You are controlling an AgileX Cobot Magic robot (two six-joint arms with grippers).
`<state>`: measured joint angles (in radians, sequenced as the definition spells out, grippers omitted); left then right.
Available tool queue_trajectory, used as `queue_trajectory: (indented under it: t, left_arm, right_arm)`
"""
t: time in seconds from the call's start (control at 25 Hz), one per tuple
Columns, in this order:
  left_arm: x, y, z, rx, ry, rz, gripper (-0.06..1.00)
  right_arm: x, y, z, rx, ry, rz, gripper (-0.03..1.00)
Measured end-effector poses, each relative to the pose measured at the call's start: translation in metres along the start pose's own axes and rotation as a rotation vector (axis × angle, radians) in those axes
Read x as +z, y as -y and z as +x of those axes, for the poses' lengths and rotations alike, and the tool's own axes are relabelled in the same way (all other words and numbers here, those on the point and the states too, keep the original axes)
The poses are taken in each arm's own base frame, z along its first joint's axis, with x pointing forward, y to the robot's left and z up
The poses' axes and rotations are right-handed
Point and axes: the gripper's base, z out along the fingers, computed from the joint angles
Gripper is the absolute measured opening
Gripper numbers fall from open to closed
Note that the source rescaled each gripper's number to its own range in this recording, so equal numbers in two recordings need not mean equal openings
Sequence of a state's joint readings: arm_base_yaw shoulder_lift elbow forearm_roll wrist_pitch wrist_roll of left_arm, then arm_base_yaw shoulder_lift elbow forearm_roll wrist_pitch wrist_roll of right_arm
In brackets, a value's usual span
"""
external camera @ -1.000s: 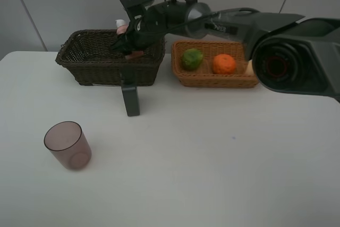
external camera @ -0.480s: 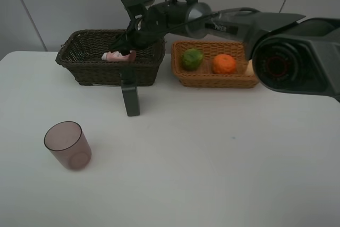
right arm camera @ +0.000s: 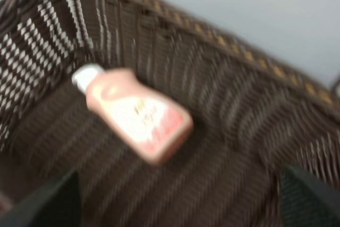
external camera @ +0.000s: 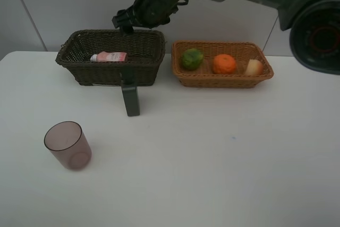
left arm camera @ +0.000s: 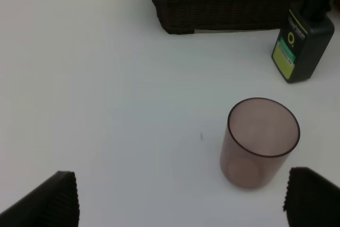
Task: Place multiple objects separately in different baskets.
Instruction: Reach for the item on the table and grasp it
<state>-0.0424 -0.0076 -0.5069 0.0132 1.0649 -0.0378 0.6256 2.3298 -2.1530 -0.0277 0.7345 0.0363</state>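
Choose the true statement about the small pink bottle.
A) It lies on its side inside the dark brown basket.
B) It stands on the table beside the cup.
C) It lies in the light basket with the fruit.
A: the pink bottle lies on its side within the dark brown basket.

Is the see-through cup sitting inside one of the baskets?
No, the cup stands on the white table, outside both the dark basket and the tan basket.

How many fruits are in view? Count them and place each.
3, all in the tan basket: green fruit left, orange mandarin middle, pale round fruit right. None seems hidden.
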Motion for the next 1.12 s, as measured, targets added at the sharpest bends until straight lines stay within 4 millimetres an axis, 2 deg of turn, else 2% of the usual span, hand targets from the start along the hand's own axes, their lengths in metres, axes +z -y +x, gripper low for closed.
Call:
queue_trajectory:
  t: [0.12, 0.2, 0.32, 0.48, 0.64, 0.8, 0.96, 1.12]
  left_arm:
    - [0.000, 0.000, 0.000, 0.000, 0.000, 0.000, 1.00]
    - [0.000, 0.000, 0.000, 0.000, 0.000, 0.000, 1.00]
    - [0.000, 0.000, 0.000, 0.000, 0.000, 0.000, 1.00]
    - [0.000, 0.000, 0.000, 0.000, 0.000, 0.000, 1.00]
    - [0.000, 0.000, 0.000, 0.000, 0.000, 0.000, 1.00]
    - [0.000, 0.000, 0.000, 0.000, 0.000, 0.000, 1.00]
    - [0.000, 0.000, 0.000, 0.000, 0.000, 0.000, 1.00]
    - [0.000, 0.000, 0.000, 0.000, 0.000, 0.000, 1.00]
  right_arm:
    - [-0.020, 0.023, 0.018, 0.082, -0.156, 0.011, 0.60]
    - [-0.034, 0.041, 0.038, 0.156, -0.258, 0.023, 0.60]
    - [-0.067, 0.070, 0.066, 0.249, -0.327, 0.051, 0.60]
    - [-0.126, 0.113, 0.102, 0.372, -0.334, 0.124, 0.60]
    - [-0.197, 0.143, 0.133, 0.453, -0.283, 0.233, 0.60]
    - [-0.269, 0.140, 0.150, 0.459, -0.170, 0.327, 0.60]
    - [-0.331, 0.113, 0.168, 0.427, -0.048, 0.361, 0.69]
    - [-0.382, 0.083, 0.201, 0.398, 0.056, 0.379, 0.72]
